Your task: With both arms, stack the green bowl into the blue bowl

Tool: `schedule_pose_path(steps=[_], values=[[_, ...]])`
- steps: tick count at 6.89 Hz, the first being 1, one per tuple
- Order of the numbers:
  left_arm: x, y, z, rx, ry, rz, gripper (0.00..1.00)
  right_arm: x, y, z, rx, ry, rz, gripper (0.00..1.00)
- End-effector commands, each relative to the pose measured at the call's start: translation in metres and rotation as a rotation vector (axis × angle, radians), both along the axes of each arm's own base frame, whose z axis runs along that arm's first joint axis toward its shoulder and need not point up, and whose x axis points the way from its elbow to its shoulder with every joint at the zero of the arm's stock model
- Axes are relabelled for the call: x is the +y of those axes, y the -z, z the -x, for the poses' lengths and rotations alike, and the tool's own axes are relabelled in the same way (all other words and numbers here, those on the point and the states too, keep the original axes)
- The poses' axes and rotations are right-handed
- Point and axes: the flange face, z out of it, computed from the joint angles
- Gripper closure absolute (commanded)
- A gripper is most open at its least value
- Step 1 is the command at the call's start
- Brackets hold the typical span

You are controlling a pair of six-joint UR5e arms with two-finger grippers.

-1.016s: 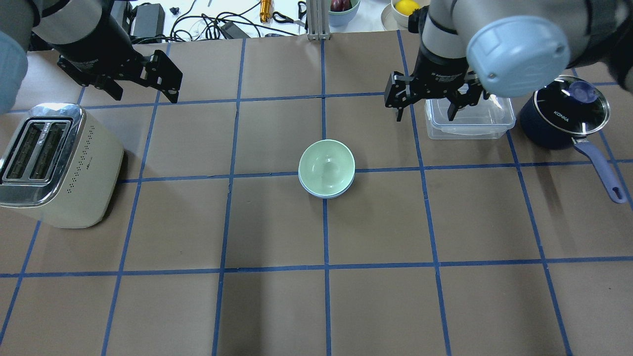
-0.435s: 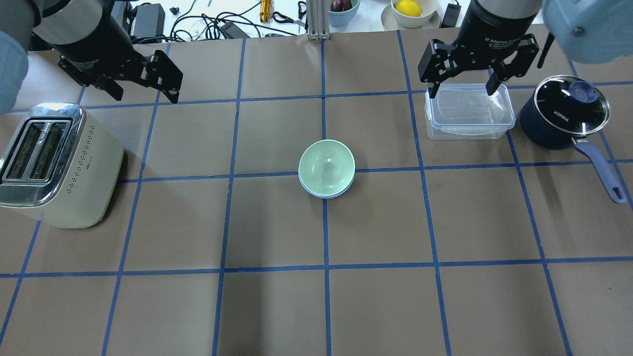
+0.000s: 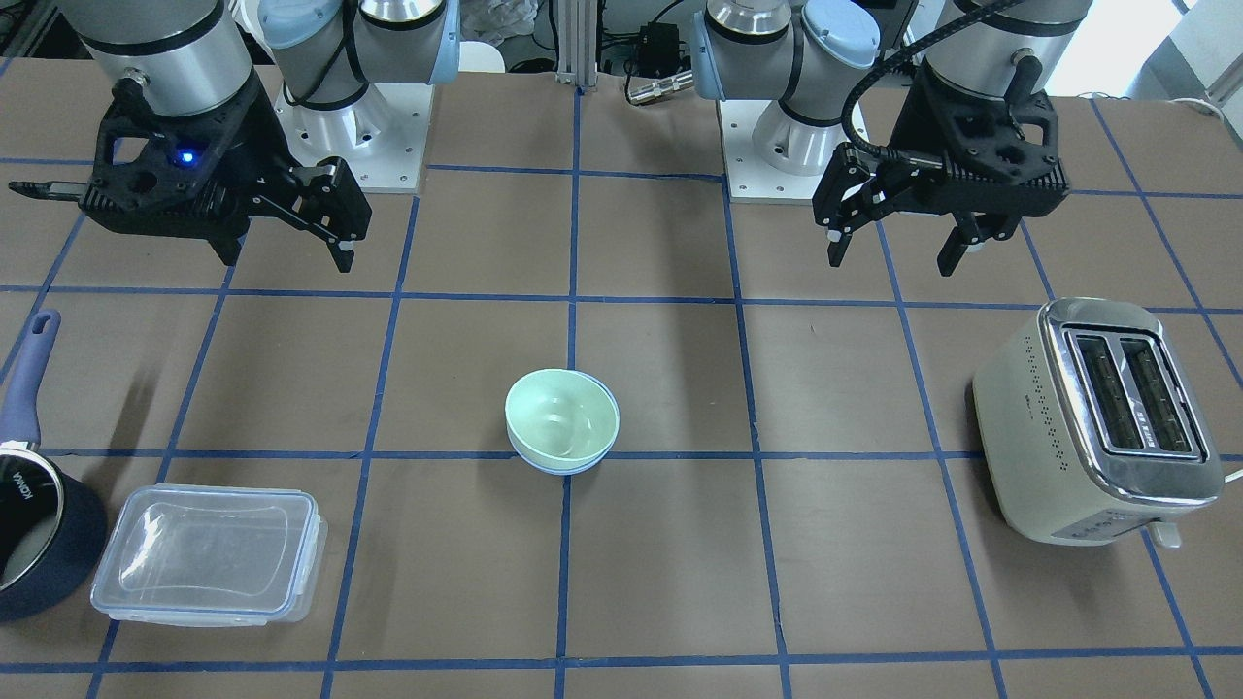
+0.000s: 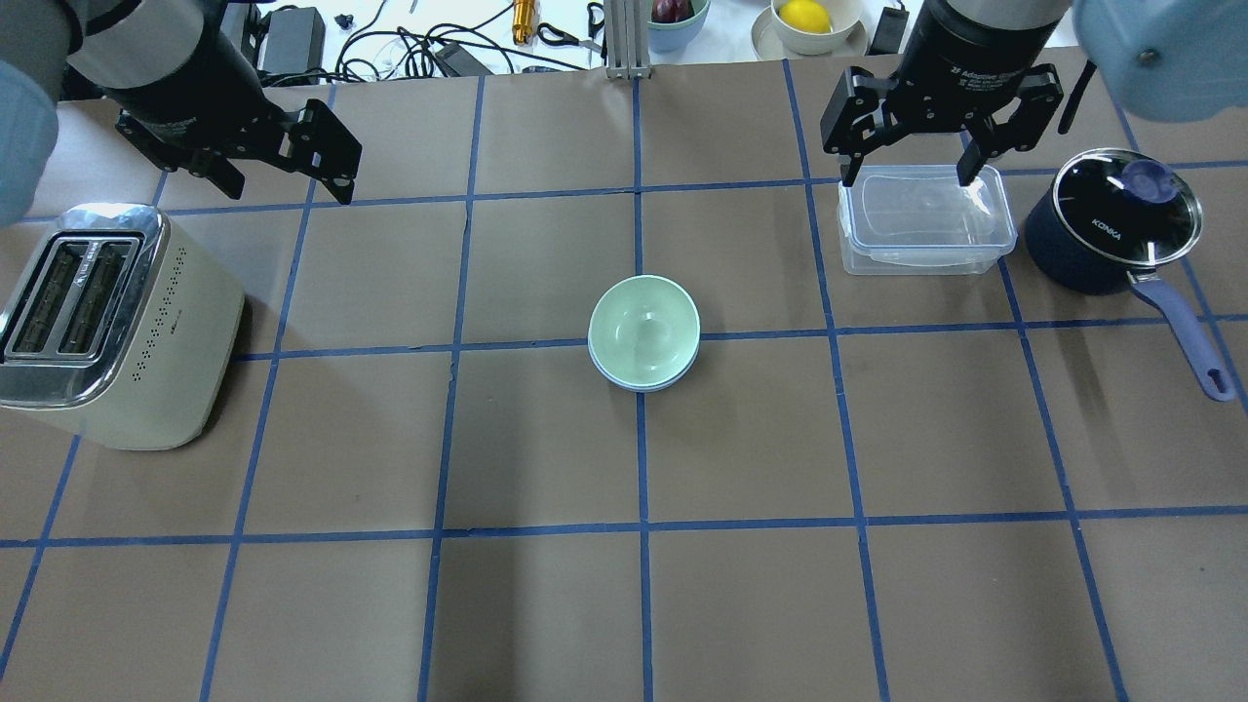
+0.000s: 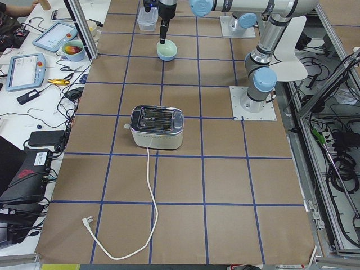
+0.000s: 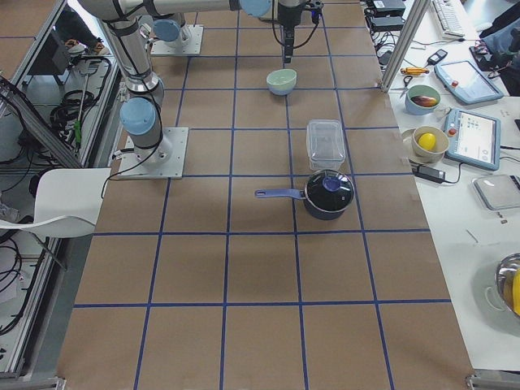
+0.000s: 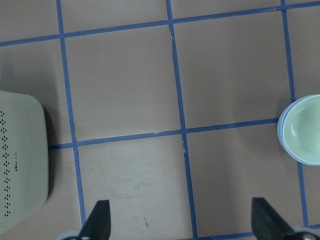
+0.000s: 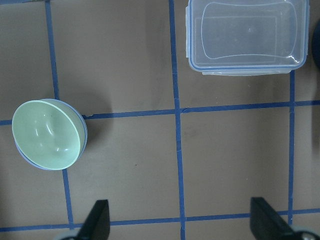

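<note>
The green bowl [image 4: 643, 327] sits nested inside the blue bowl [image 4: 644, 386] at the table's middle, and only the blue bowl's rim shows under it. The stack also shows in the front view, green bowl [image 3: 561, 413] over blue rim [image 3: 565, 469], and in the right wrist view [image 8: 46, 132]. My left gripper [image 4: 288, 185] hangs open and empty at the far left, above the toaster's far side. My right gripper [image 4: 907, 178] hangs open and empty over the far edge of the clear container. Both are well apart from the bowls.
A cream toaster [image 4: 107, 322] stands at the left. A clear rectangular container [image 4: 921, 219] and a dark navy saucepan [image 4: 1111, 224] with a glass lid stand at the far right. Cables and fruit bowls [image 4: 804, 19] lie beyond the table's far edge.
My right gripper has moved away from the bowls, back and to the right, from the container's left edge to its far edge. The left arm and the bowls have not moved.
</note>
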Motion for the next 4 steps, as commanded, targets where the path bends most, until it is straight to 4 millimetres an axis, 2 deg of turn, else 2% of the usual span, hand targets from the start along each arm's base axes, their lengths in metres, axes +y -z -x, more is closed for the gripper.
schedule_pose_path(steps=[1, 4], values=[[0.0, 0.0001, 0.0, 0.0, 0.0, 0.0, 0.0, 0.0002, 0.0017, -0.0006, -0.001, 0.007, -0.005, 0.0], [-0.0003, -0.0007, -0.001, -0.002, -0.002, 0.001, 0.0, 0.0006, 0.0082, 0.0006, 0.003, 0.008, -0.026, 0.0]])
